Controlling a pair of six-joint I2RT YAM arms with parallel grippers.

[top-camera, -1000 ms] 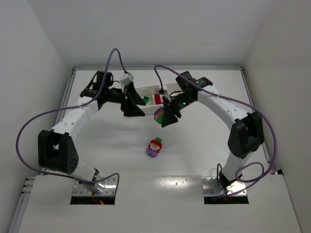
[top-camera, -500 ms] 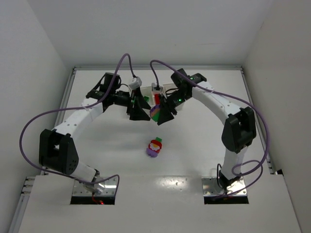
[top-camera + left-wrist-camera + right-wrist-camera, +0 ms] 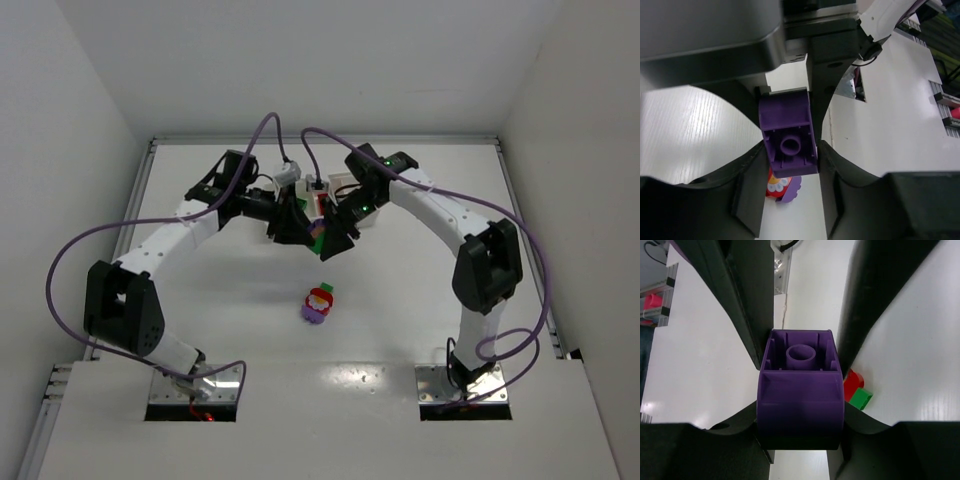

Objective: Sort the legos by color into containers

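One closing on a purple lego (image 3: 800, 355) and the other holding the green one joined to it, left gripper (image 3: 791, 150) and right gripper (image 3: 800, 410) mostly hide the tray (image 3: 343, 182) and its contents.

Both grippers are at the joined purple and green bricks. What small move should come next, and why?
Probably pull the arms gently apart: the left gripper is closing on the purple brick, which seems stuck to the green brick in the right gripper.
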